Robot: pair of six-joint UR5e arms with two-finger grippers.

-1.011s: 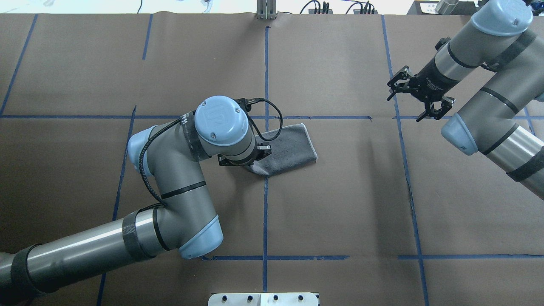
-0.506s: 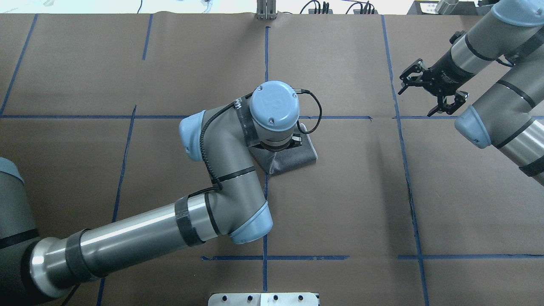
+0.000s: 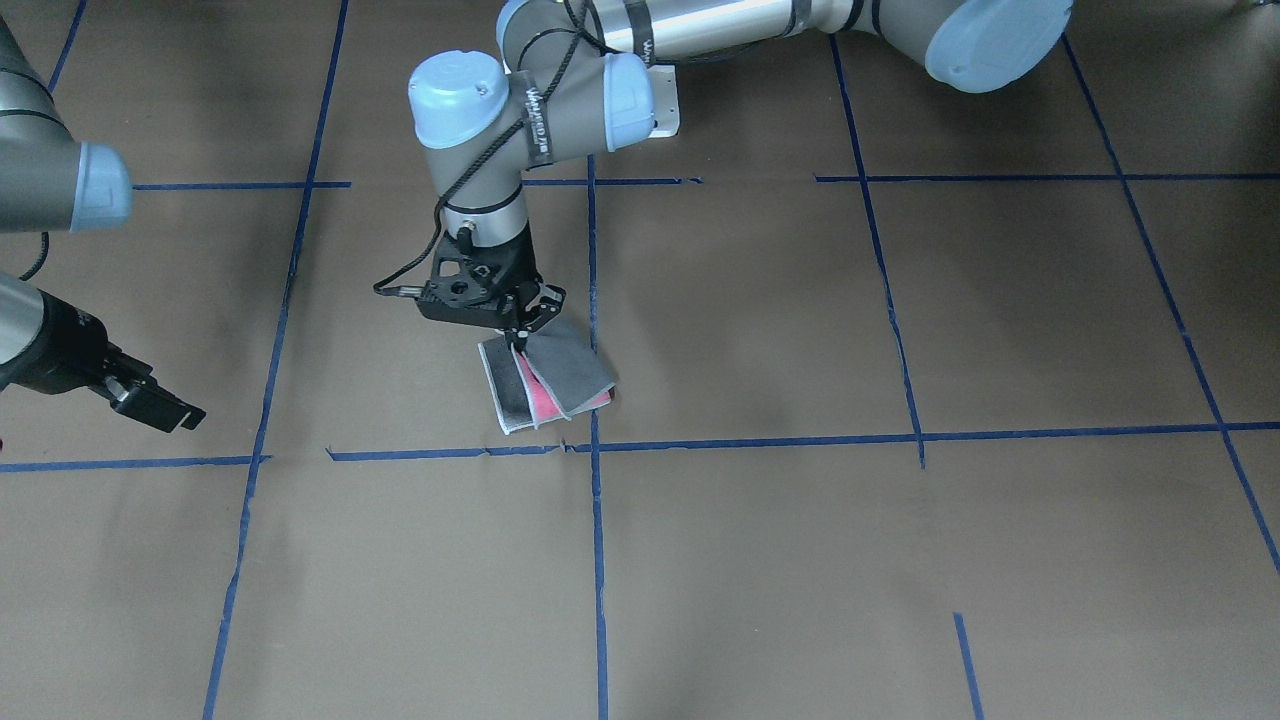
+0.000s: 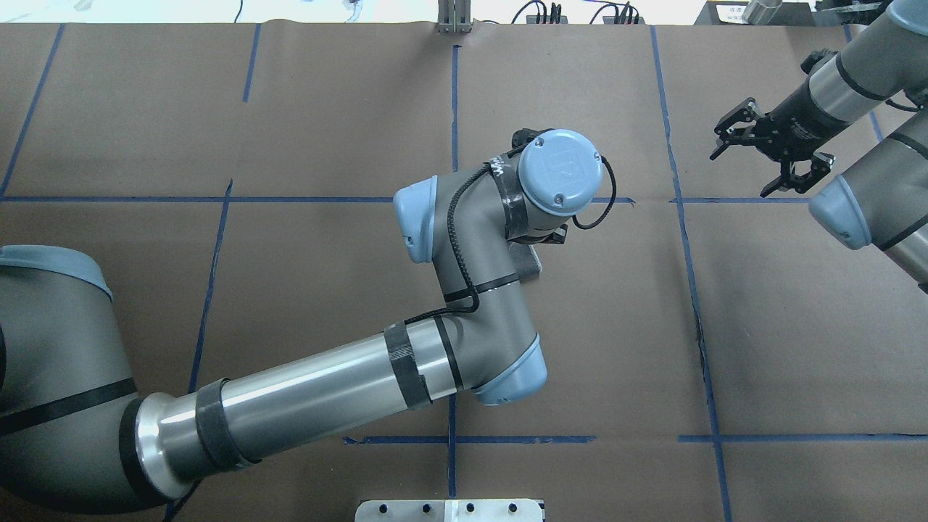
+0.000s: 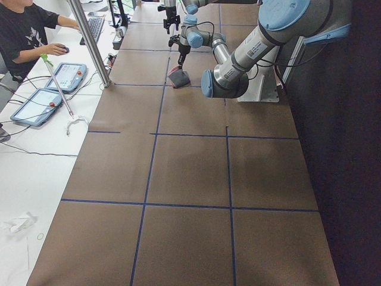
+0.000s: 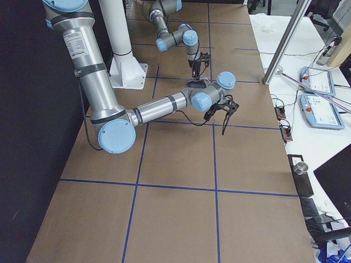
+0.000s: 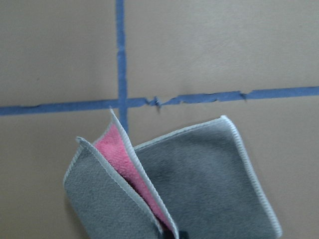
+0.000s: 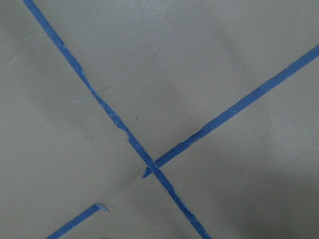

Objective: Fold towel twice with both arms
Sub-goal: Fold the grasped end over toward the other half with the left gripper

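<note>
towel (image 3: 570,378): just robot-side of tape cross (image 3: 593,446), layers fanned, pink inside | left gripper (image 3: 520,333): pinching its raised edge, likely to lay the second fold | right gripper (image 4: 741,172): wide, empty, well off the cross, out of the way

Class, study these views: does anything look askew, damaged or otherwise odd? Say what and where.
The towel is not folded flat: under the left gripper its grey layers gape apart, with pink showing between them. The blue tape line just beyond it is ragged and torn.
</note>
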